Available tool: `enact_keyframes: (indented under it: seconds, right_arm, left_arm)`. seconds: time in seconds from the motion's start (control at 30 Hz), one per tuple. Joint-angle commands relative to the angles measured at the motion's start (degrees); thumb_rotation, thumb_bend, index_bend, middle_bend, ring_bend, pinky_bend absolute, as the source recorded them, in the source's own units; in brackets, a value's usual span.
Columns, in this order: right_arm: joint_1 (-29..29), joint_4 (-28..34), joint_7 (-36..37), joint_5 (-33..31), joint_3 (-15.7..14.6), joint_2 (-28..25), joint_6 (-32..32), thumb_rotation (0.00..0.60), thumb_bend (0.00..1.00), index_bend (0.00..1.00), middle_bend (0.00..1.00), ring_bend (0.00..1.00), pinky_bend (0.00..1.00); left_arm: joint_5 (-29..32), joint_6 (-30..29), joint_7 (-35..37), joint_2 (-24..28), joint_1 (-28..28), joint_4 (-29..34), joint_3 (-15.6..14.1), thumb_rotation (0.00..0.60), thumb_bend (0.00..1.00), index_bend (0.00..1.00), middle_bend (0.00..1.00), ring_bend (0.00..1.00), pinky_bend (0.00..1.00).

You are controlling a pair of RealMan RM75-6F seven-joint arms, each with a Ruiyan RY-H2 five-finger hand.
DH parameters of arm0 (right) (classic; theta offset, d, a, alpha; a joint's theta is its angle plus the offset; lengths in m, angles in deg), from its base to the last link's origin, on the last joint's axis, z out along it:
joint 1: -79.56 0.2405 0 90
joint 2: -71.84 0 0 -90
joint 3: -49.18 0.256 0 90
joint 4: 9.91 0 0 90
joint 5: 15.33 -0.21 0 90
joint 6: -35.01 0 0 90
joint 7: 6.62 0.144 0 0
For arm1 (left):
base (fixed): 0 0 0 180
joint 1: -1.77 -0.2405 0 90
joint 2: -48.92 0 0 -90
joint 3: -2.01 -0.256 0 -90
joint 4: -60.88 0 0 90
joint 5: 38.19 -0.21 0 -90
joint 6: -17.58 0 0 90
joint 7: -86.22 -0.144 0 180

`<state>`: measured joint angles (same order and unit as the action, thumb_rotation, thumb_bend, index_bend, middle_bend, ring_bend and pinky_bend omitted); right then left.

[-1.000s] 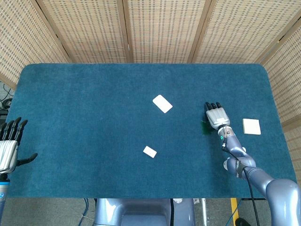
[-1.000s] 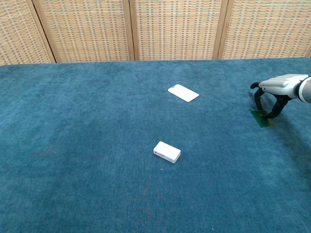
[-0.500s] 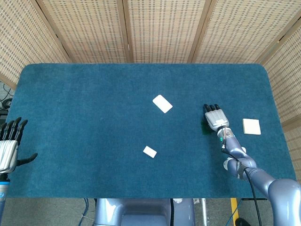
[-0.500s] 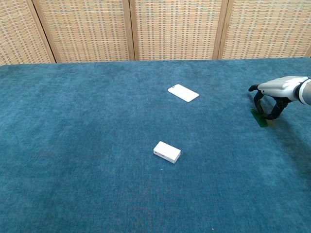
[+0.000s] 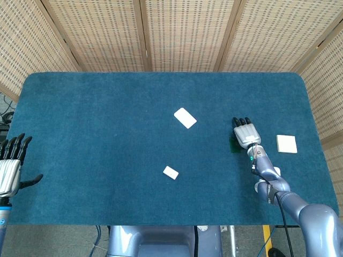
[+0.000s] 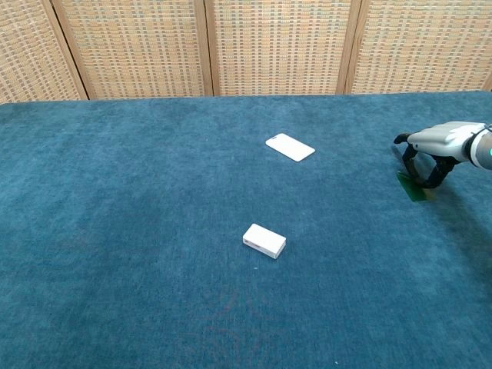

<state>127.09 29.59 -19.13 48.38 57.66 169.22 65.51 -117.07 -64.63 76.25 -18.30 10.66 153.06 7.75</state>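
My right hand (image 5: pixel 246 131) is at the right side of the blue table (image 5: pixel 107 123), palm down over a small flat green card (image 5: pixel 234 143). In the chest view its fingers (image 6: pixel 434 175) curl down around the green card (image 6: pixel 416 189), which lies on the cloth under the right hand (image 6: pixel 440 142). My left hand (image 5: pixel 10 166) hangs off the table's left edge with its fingers spread and nothing in it; the chest view does not show it.
A white card (image 5: pixel 185 118) (image 6: pixel 290 147) lies near the middle. A small white box (image 5: pixel 170 172) (image 6: pixel 264 241) sits nearer the front. A cream square pad (image 5: pixel 286 143) lies right of the right hand. Woven screens stand behind the table.
The right hand's fingers have curled in tighter around the green card and the hand has shifted slightly. The left hand and the other objects have not moved.
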Motion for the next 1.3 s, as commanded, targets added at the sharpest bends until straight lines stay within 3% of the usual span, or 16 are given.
enact_keyframes:
  seconds: [0.03, 0.4, 0.67, 0.9, 1.13, 1.3]
  right_arm:
    - [-0.1, -0.6, 0.5, 0.6, -0.2, 0.4, 0.2, 0.600, 0.53, 0.57, 0.00, 0.00, 0.00]
    - [-0.7, -4.0, 2.9, 3.9, -0.5, 2.5, 3.8, 0.600, 0.55, 0.68, 0.03, 0.00, 0.00]
    - [-1.9, 1.0, 5.9, 8.1, -1.3, -0.4, 8.9, 0.600, 0.57, 0.68, 0.04, 0.00, 0.00]
    - [-5.1, 12.1, 7.5, 13.9, -3.3, -6.9, 18.4, 0.600, 0.57, 0.69, 0.05, 0.00, 0.00]
    - [-12.1, 30.9, 8.3, 27.7, -10.3, -19.8, 36.1, 0.600, 0.57, 0.69, 0.06, 0.00, 0.00]
    - [-15.6, 37.4, 6.8, 35.1, -13.5, -25.9, 45.4, 0.600, 0.57, 0.69, 0.08, 0.00, 0.00]
  left_arm:
    - [0.1, 0.1, 0.0, 0.0, 0.0, 0.1, 0.0, 0.600, 0.00, 0.00, 0.00, 0.00, 0.00]
    - [0.0, 0.1, 0.2, 0.2, 0.0, 0.2, -0.1, 0.600, 0.00, 0.00, 0.00, 0.00, 0.00]
    - [0.1, 0.2, 0.2, 0.2, 0.1, 0.2, -0.1, 0.600, 0.00, 0.00, 0.00, 0.00, 0.00]
    - [-0.2, 0.1, 0.4, 0.4, 0.0, 0.3, -0.3, 0.600, 0.00, 0.00, 0.00, 0.00, 0.00]
    - [-1.1, -0.2, 0.9, 0.7, -0.2, 0.6, -0.7, 0.600, 0.00, 0.00, 0.00, 0.00, 0.00]
    - [-1.7, -0.4, 1.3, 0.8, -0.4, 0.7, -1.0, 0.600, 0.00, 0.00, 0.00, 0.00, 0.00]
